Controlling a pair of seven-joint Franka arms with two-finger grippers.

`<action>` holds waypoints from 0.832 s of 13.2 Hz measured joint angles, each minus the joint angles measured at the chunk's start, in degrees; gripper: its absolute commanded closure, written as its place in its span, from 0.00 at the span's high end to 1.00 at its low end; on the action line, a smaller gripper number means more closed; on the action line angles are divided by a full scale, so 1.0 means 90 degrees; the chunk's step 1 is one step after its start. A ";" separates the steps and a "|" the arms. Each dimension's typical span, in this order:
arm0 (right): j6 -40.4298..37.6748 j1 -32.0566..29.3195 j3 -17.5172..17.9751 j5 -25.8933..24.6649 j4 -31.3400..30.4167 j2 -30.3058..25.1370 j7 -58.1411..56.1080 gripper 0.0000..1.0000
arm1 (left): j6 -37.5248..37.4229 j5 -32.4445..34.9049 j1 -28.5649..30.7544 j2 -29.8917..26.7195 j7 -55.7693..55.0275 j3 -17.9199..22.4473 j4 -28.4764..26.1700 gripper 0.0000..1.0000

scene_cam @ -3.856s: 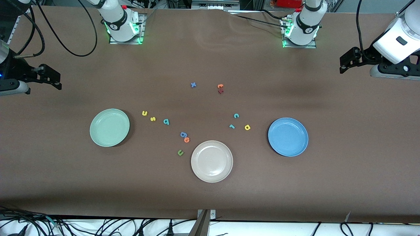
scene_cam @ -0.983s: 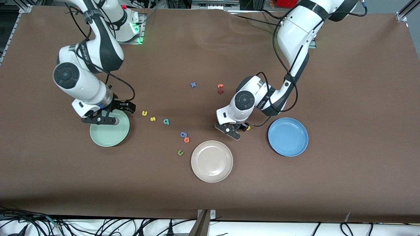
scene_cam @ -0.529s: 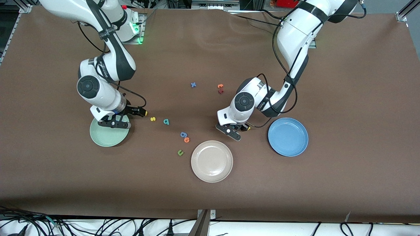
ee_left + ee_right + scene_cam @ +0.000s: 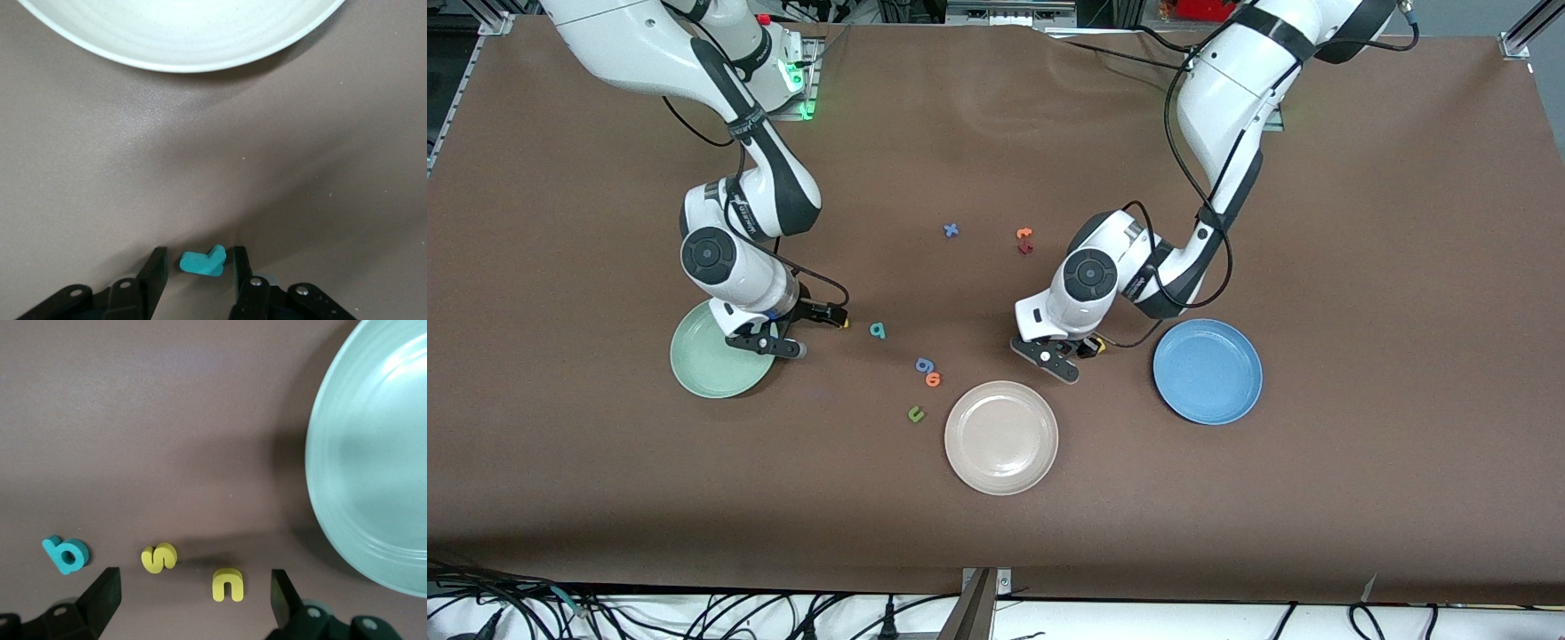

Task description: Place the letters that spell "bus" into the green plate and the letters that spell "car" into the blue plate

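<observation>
left gripper (image 4: 195,277) fingers narrow around teal r (image 4: 202,261), grab next; right gripper (image 4: 193,600) wide over yellow u (image 4: 228,584), needs lowering.

matt brown table (image 4: 1360,444), glossy green plate (image 4: 373,487), foam-like teal r (image 4: 202,261)

— Any room around the teal r (image 4: 202,261)?
— Little: the left gripper (image 4: 195,270) flanks it closely, the beige plate (image 4: 180,40) lying near.
— And by the green plate (image 4: 373,473)?
— The right gripper (image 4: 193,600) spans yellow s (image 4: 159,557) and u (image 4: 227,584)
</observation>
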 measured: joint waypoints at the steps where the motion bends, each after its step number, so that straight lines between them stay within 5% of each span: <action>1: 0.0000 0.0000 0.0000 0.0019 0.0000 0.0025 0.0040 0.99 | 0.0005 0.0032 -0.0001 0.0000 0.0000 0.0004 0.0003 0.24; 4: -0.0006 0.0000 0.0067 0.0030 -0.0051 0.0094 0.0288 0.99 | 0.0036 0.0058 -0.0006 0.0006 0.0001 0.0019 0.0035 0.17; 11: -0.0015 -0.0001 0.0147 0.0033 -0.0235 0.0198 0.0400 0.99 | -0.0417 0.0058 0.0247 -0.0181 0.0001 0.0076 0.0225 0.20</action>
